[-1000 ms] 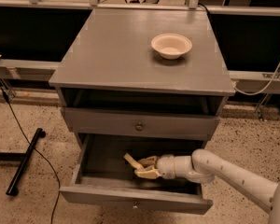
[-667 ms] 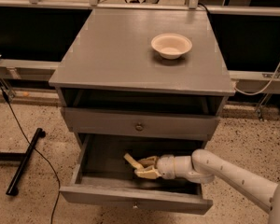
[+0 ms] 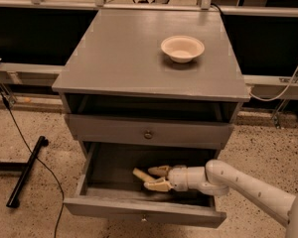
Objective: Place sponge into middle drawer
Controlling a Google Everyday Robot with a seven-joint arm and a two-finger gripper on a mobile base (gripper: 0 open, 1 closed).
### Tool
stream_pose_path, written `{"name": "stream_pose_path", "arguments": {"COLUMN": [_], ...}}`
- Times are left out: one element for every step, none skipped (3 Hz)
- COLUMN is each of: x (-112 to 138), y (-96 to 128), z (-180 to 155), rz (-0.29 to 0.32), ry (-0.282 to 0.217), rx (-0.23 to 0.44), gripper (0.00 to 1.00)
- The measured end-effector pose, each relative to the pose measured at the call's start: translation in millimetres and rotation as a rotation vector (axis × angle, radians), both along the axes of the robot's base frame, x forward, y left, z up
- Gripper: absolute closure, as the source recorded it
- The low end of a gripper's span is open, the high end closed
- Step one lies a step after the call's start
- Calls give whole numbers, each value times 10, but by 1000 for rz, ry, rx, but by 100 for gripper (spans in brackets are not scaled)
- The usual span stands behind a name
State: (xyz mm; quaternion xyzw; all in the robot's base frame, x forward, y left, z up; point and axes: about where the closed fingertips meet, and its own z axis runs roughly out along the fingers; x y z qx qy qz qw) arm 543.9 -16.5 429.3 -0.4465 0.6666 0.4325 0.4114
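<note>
The middle drawer is pulled open below the shut upper drawer front. My gripper reaches in from the right, low over the drawer's dark floor near its middle. The pale yellow sponge sticks out to the left from between the fingertips. The fingers are part open at its near end. The sponge is inside the drawer's box, just above or touching the floor; I cannot tell which.
A round white bowl stands on the grey cabinet top, at the back right. The upper drawer front has a round metal knob. A black stand leg and cable lie on the speckled floor to the left.
</note>
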Motion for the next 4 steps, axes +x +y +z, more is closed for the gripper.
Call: {"name": "stream_pose_path", "arguments": {"x": [1, 7, 16, -1], "y": [-9, -41, -130, -345], "z": [-3, 12, 76, 200], "rz": [-2, -7, -25, -68], "ry": [2, 1, -11, -38], "rx": [1, 7, 26, 47], "gripper": [42, 52, 59, 59]}}
